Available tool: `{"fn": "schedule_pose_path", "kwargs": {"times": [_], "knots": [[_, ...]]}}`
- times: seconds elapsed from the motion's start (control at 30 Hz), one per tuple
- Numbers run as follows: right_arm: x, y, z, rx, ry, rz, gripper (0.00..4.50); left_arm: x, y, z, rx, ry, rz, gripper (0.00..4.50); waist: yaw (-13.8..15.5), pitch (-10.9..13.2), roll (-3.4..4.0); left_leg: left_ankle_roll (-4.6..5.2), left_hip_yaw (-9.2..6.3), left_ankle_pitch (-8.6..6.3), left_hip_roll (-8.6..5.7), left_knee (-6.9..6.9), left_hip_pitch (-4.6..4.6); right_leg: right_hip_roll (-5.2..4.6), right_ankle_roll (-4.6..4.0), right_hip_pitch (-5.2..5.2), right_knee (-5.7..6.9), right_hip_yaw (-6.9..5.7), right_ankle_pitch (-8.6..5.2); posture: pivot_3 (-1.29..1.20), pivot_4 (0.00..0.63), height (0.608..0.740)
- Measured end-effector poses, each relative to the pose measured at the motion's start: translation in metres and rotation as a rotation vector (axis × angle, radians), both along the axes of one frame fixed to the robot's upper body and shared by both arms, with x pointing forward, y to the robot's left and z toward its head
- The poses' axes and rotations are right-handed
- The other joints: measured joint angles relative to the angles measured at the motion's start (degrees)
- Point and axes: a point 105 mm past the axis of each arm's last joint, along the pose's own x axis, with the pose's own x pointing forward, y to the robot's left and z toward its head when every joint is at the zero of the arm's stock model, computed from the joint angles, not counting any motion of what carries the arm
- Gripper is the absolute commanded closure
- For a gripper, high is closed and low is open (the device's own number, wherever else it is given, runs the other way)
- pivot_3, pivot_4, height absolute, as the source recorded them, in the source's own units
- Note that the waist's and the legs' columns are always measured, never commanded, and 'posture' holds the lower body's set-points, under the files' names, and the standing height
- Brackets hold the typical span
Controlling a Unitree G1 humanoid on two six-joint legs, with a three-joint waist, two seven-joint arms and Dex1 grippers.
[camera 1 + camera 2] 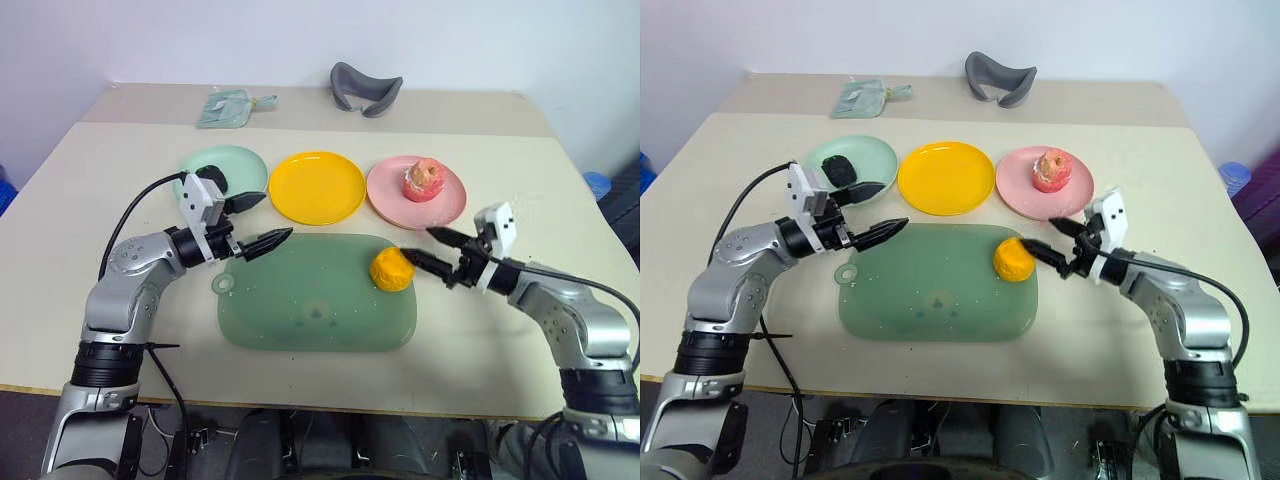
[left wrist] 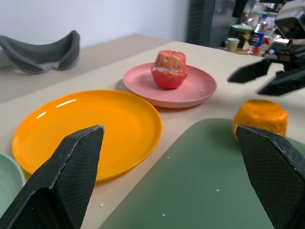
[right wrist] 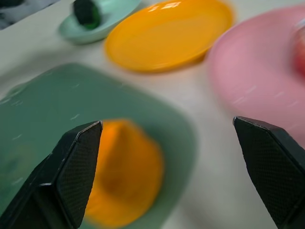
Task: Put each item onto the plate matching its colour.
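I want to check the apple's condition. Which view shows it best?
The left wrist view: the apple sits close and sharp on the pink plate. Both eye views show it small from above; the right wrist view catches a blurred edge.

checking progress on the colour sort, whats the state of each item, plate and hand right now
dark green item: on the mint plate
apple: upright on the pink plate
orange fruit: on the green tray, not yet sorted
yellow plate: empty
left hand: open, empty
right hand: open, empty, beside the orange fruit
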Motion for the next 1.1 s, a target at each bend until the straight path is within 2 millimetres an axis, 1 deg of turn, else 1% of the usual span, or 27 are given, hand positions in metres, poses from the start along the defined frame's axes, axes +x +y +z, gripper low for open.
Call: {"fn": "schedule_pose_path", "kwargs": {"times": [0.17, 0.3, 0.57, 0.73, 0.8, 0.87, 0.9, 1.03, 1.1], "knots": [[-0.006, 0.008, -0.007, 0.01, 0.008, 0.009, 0.02, 0.0, -0.004, 0.007, -0.005, -0.028, -0.026, 0.0, 0.0, 0.0, -0.01, 0.0, 0.0, 0.0, 0.0, 0.01, 0.0, 0.0, 0.0, 0.01, 0.0, 0.0, 0.0, 0.0, 0.15, 0.74], [-0.007, 0.013, -0.011, 0.018, 0.022, 0.014, 0.02, 0.0, -0.004, 0.006, -0.004, -0.022, -0.036, 0.0, 0.1, 0.0, -0.01, 0.0, 0.0, 0.0, -0.01, 0.01, 0.0, 0.0, 0.0, 0.01, 0.0, 0.0, 0.0, 0.0, 0.15, 0.74], [-0.015, 0.019, -0.021, 0.02, 0.055, 0.062, 0.02, -0.001, -0.003, 0.005, -0.002, -0.02, -0.036, 0.0, 0.1, 0.0, -0.02, 0.01, -0.02, 0.0, -0.01, 0.02, 0.0, 0.0, 0.0, 0.02, -0.01, 0.0, 0.0, 0.0, 0.15, 0.74], [-0.023, 0.026, -0.036, 0.014, 0.091, 0.09, 0.02, -0.002, -0.003, 0.005, 0.004, -0.022, -0.035, 0.0, 0.1, 0.0, -0.02, 0.01, -0.03, 0.0, -0.01, 0.02, 0.0, 0.0, 0.0, 0.02, -0.01, 0.0, 0.0, 0.0, 0.15, 0.74], [-0.023, 0.03, -0.037, 0.014, 0.082, 0.096, 0.54, -0.002, -0.003, 0.005, 0.005, -0.023, -0.034, 0.0, 0.1, 0.0, -0.02, 0.01, -0.03, 0.0, -0.01, 0.02, 0.0, 0.0, 0.0, 0.02, -0.01, 0.0, 0.0, 0.0, 0.15, 0.74], [-0.022, 0.032, -0.037, 0.014, 0.073, 0.094, 1.31, -0.002, -0.003, 0.006, 0.005, -0.025, -0.031, 0.0, 0.1, 0.0, -0.02, 0.01, -0.03, 0.0, -0.01, 0.02, 0.0, 0.0, 0.0, 0.02, 0.0, 0.0, 0.0, 0.0, 0.15, 0.74], [-0.021, 0.032, -0.037, 0.015, 0.069, 0.092, 1.57, -0.002, -0.004, 0.007, 0.006, -0.025, -0.03, 0.0, 0.1, 0.0, -0.02, 0.01, -0.03, 0.0, -0.01, 0.02, 0.0, 0.0, 0.0, 0.02, 0.0, 0.0, 0.0, 0.0, 0.15, 0.74], [-0.018, 0.032, -0.035, 0.011, 0.056, 0.078, 1.61, -0.002, -0.004, 0.007, 0.006, -0.022, -0.024, 0.0, 0.1, 0.0, -0.02, 0.01, -0.03, 0.0, -0.01, 0.03, 0.0, 0.0, 0.0, 0.02, 0.0, 0.0, 0.0, 0.0, 0.15, 0.74], [-0.015, 0.034, -0.03, 0.012, 0.039, 0.079, 1.61, -0.002, -0.004, 0.007, 0.004, -0.019, -0.022, 0.0, 0.1, 0.0, -0.02, 0.01, -0.03, 0.0, -0.01, 0.03, 0.0, 0.01, 0.0, 0.02, 0.0, 0.0, 0.0, 0.0, 0.15, 0.74]]}}
